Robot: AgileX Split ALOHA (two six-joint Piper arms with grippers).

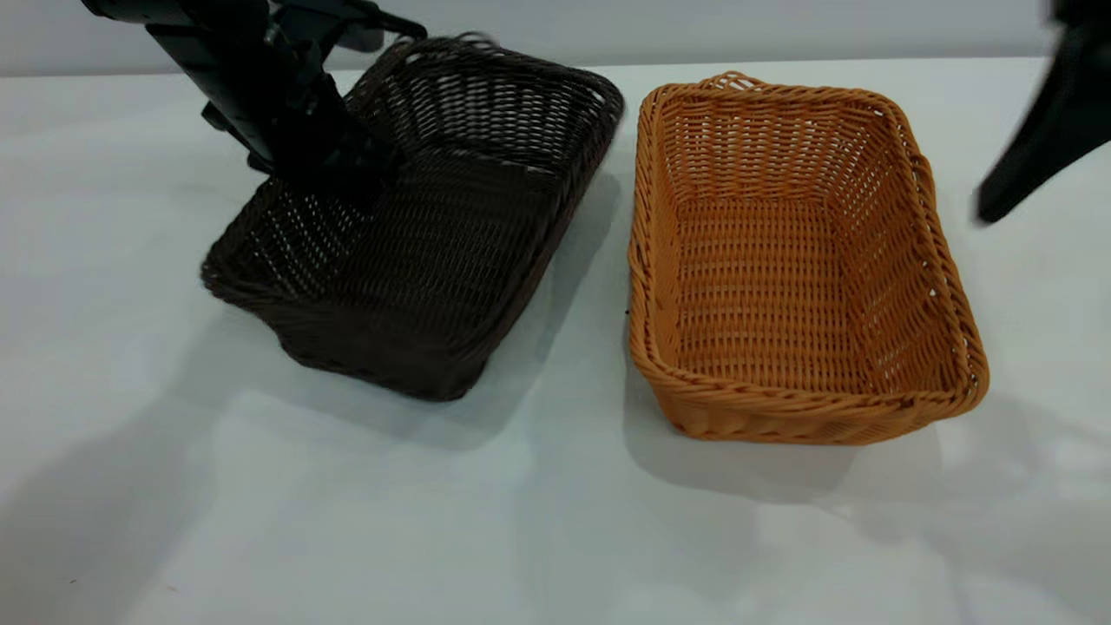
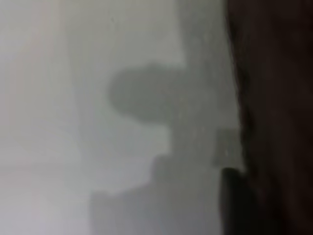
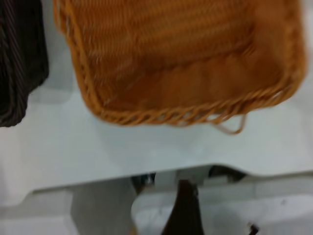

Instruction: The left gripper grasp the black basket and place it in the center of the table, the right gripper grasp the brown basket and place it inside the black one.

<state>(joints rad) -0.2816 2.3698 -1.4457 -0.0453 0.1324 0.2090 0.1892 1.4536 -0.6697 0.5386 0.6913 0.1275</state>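
Observation:
The black basket [image 1: 451, 217] is at the table's [image 1: 555, 538] left of centre, tilted, with its left side raised. My left gripper [image 1: 334, 187] reaches down onto the basket's left wall and is shut on it. In the left wrist view the dark wall [image 2: 279, 98] fills one side, with one finger [image 2: 234, 200] against it. The brown basket [image 1: 781, 260] stands flat just right of the black one, a narrow gap between them. My right gripper [image 1: 989, 208] hangs open and empty above the table, right of the brown basket. The right wrist view shows the brown basket [image 3: 171, 58] and a corner of the black basket [image 3: 19, 63].
White tabletop lies bare in front of both baskets and at the far left. The table's back edge [image 1: 781, 62] runs just behind the baskets. The right wrist view shows the table's edge and grey fittings [image 3: 161, 178] beyond it.

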